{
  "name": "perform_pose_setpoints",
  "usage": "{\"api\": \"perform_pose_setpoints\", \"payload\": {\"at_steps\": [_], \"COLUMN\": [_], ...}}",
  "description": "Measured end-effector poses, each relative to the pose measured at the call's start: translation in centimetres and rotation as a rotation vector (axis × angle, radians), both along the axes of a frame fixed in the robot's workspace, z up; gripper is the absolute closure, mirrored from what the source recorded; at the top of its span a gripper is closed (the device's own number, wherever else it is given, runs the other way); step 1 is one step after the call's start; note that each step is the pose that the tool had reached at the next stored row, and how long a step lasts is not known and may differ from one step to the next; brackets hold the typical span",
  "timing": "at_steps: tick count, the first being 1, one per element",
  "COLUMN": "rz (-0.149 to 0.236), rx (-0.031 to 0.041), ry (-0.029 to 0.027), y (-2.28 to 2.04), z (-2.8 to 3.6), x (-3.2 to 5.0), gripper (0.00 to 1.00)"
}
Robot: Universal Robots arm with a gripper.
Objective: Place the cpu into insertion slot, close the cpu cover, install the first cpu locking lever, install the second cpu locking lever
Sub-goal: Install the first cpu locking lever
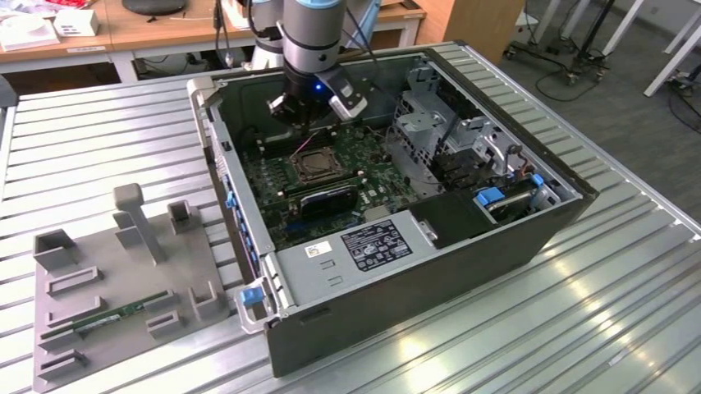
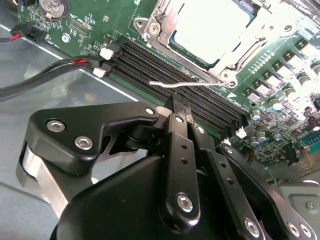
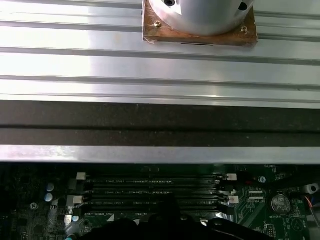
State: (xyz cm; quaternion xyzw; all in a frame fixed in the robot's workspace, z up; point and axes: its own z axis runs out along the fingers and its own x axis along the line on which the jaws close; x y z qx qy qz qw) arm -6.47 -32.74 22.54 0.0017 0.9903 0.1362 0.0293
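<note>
While the gripper (image 2: 180, 101), clenched on nothing, hovered with its tips just beside the thin wire locking lever (image 2: 200, 84), the cpu (image 2: 210, 22) sat in its socket under the lowered cpu cover (image 2: 165, 25), so lever latching seemed in hand, calling for a careful downward, sideways push.

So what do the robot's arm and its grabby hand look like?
The arm is a fat silver-grey tube with a little blue light near its end. The gripper is black, made of jointed bars pinned with shiny silver bolts.
</note>
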Motion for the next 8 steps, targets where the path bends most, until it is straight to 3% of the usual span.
{"api": "perform_pose_setpoints", "payload": {"at_steps": [5,8], "rz": [0.000,0.000], "rx": [0.0001,0.0000], "ry": [0.0000,0.0000], "y": [-0.49,-0.54], "z": [0.00,-0.01], "x": [0.04,0.05], "gripper": [0.89,0.89]}}
